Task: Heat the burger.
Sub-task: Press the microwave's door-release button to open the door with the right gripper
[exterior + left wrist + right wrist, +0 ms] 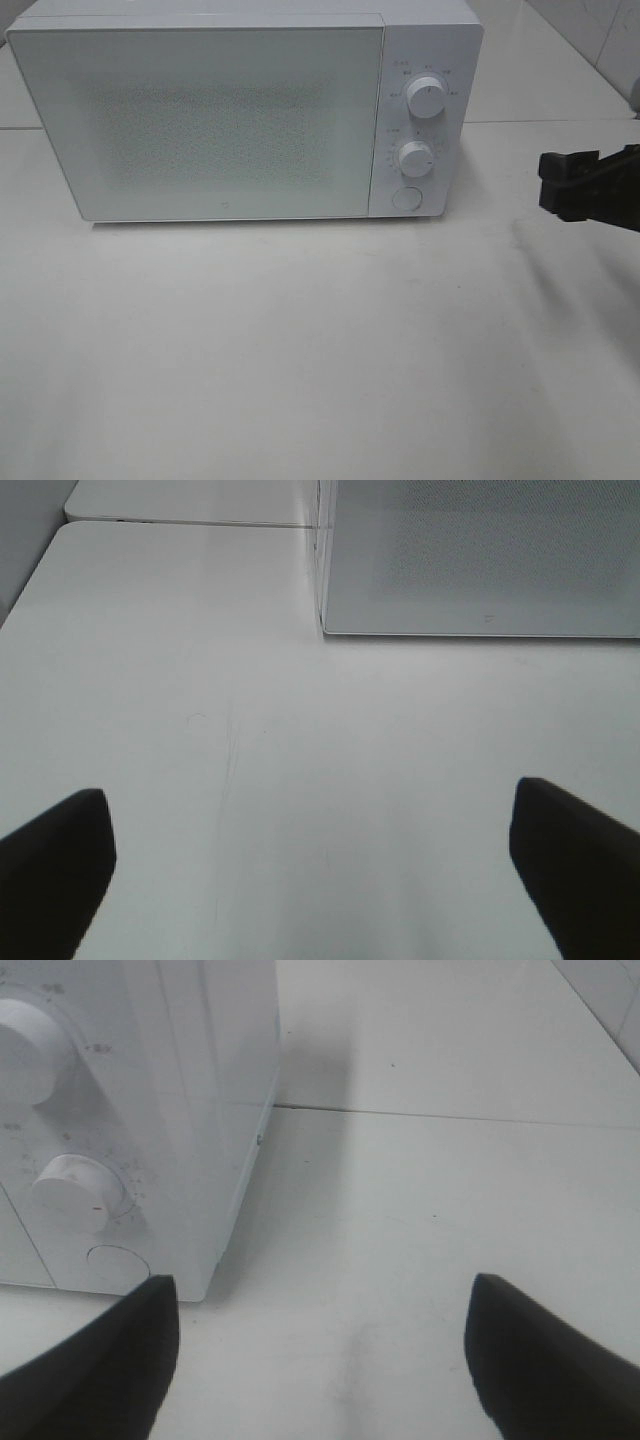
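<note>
0 steps confirmable | microwave [200,120] stood shut at counter [300,350] back edge, burger unseen, poss. inside | left pincer [310,880] & right pincer [548,182] were released, empty | heating prob. pending

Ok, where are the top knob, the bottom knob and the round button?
top knob [428,97]: high camera, centre of its face.
bottom knob [415,158]: high camera, centre of its face.
round button [406,197]: high camera, middle of the button.
</note>
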